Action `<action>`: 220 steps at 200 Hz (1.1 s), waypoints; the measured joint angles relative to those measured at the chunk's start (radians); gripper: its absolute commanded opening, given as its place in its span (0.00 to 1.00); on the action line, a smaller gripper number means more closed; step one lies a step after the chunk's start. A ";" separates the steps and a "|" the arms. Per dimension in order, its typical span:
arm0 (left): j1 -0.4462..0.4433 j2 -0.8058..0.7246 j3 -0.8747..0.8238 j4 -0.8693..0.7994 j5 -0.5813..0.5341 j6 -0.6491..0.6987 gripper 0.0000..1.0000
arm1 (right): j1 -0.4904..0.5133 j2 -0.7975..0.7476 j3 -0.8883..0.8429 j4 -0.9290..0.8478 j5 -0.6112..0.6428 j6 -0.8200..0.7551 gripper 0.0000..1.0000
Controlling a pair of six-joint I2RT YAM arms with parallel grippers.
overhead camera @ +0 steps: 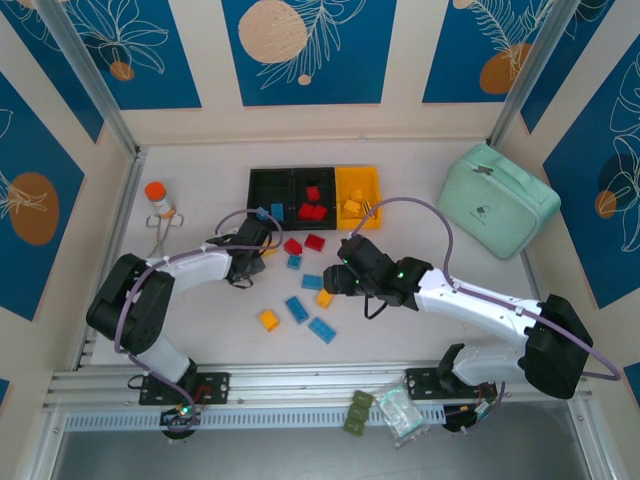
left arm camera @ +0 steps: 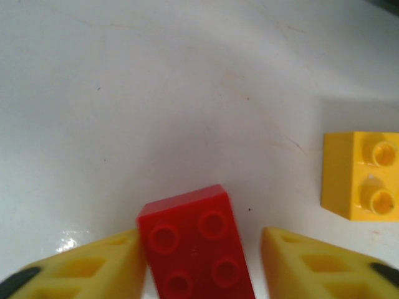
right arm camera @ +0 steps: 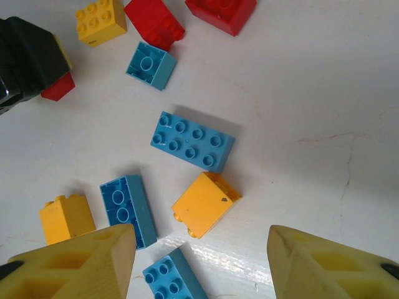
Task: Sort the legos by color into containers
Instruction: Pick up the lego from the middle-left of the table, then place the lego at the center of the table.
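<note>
Overhead: three joined bins (overhead camera: 268,188), reds (overhead camera: 312,211) in the middle black bin (overhead camera: 312,173), yellows (overhead camera: 352,206) in the yellow bin (overhead camera: 372,180). Left wrist: left claw (left arm camera: 199,233) part-open around one red brick (left arm camera: 196,246) on the bench (left arm camera: 187,93). Right wrist: right claw (right arm camera: 201,229) wide, empty, over four blue bricks (right arm camera: 192,141).

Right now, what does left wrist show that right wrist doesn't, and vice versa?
Left wrist: red brick close up between the left gripper's fingers, not yet clamped. Right wrist: loose blue bricks, an orange brick, right gripper open over them. Both: white table, yellow bricks.
</note>
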 measured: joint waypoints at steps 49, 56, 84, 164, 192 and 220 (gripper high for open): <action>0.000 -0.028 0.000 -0.002 0.010 0.047 0.36 | 0.000 0.034 0.000 0.003 0.003 0.000 0.58; 0.000 -0.039 0.000 -0.003 0.016 0.057 0.36 | 0.001 0.038 0.000 0.005 0.003 0.000 0.58; 0.000 -0.088 0.000 -0.004 0.049 0.098 0.36 | 0.008 0.043 0.000 0.024 -0.017 -0.006 0.58; -0.004 -0.127 0.055 -0.048 0.169 0.187 0.35 | 0.010 0.016 0.000 0.087 -0.075 -0.031 0.58; -0.020 -0.125 0.134 -0.057 0.201 0.202 0.36 | 0.001 -0.029 -0.015 0.089 -0.076 -0.031 0.58; -0.044 -0.080 0.241 -0.068 0.226 0.223 0.36 | -0.019 -0.073 -0.050 0.085 -0.076 -0.031 0.58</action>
